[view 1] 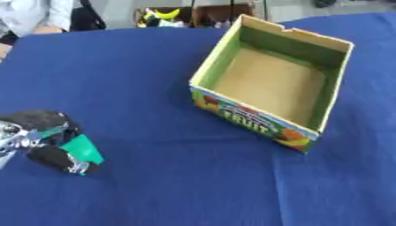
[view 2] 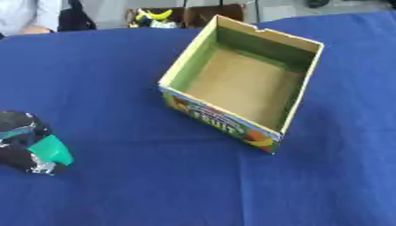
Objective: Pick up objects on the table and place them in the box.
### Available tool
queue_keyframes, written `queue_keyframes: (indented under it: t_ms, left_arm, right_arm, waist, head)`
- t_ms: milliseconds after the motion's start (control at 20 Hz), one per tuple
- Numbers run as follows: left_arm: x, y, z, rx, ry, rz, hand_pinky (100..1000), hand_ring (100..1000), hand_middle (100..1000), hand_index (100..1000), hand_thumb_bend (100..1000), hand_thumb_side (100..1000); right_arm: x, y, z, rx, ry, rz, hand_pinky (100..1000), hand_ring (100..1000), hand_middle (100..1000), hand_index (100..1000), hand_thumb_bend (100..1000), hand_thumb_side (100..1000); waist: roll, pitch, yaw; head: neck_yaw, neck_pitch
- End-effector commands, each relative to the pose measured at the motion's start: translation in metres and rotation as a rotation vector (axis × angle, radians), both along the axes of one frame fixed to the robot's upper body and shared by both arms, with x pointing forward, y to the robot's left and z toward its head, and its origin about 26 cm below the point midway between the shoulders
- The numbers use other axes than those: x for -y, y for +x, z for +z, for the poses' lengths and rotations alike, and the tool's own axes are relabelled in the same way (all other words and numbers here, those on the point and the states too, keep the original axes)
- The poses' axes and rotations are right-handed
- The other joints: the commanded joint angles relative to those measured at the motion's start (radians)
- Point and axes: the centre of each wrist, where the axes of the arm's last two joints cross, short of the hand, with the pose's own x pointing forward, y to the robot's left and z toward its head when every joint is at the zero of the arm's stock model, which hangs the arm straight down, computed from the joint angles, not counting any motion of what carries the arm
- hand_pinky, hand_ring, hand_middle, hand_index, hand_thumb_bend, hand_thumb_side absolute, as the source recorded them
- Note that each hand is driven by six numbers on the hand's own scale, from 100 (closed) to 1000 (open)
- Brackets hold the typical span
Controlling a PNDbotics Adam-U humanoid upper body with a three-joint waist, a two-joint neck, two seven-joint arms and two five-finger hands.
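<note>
Box (view 1: pixel 329 84) walls are standing open-topped on the blue tablecloth (view 1: pixel 154 79), and we are looking down into its bare brown cardboard floor. Its inner walls are green, and the outer wall facing us is showing a colourful fruit print with lettering. It is sitting askew, with one corner pointing toward us.

Well to the left of the box and nearer to us, our left hand (view 1: pixel 43 137) is resting low on the cloth, black with silver parts showing at the wrist. Its fingers are curling around a small green object (view 1: pixel 83 149), which is poking out from between the thumb and the fingers on the side toward the box. We are seeing only its colour and a roughly wedge-like shape; we cannot tell what it is. The object and the hand are lying well apart from the box, with bare cloth between them.

We are not seeing our right hand in either view.

Beyond the box, past the far edge of the tablecloth, a brown carton (view 1: pixel 220 13) is standing with something yellow and black (view 1: pixel 164 16) just beside it on its left.
</note>
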Motion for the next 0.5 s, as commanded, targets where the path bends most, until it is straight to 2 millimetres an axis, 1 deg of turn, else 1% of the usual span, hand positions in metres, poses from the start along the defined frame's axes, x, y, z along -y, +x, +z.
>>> queue_keyframes:
  t_ms: [50, 300, 500]
  left_arm:
    - [-0.0026, 0.0005, 0.0045, 0.001, 0.002, 0.009, 499, 598, 622, 817, 686, 743]
    - [-0.0028, 0.0017, 0.0021, -0.005, 0.008, 0.013, 457, 559, 581, 791, 632, 739]
    - [-0.0025, 0.0021, 0.0013, -0.005, 0.015, 0.012, 409, 523, 545, 773, 514, 760]
  right_arm:
    - [0.0028, -0.0008, 0.009, 0.03, -0.011, -0.005, 870, 892, 754, 895, 100, 1000]
    - [0.003, -0.0009, 0.0094, 0.033, -0.01, -0.008, 870, 892, 754, 895, 100, 1000]
    - [0.0031, -0.001, 0.0093, 0.034, -0.008, -0.011, 870, 893, 754, 896, 100, 1000]
  waist:
    - [-0.003, -0.015, 0.0]
    - [-0.002, -0.013, -0.002]
    - [-0.002, -0.014, -0.003]
  head:
    - [0.004, -0.012]
    - [0.006, -0.013]
    - [0.007, -0.013]
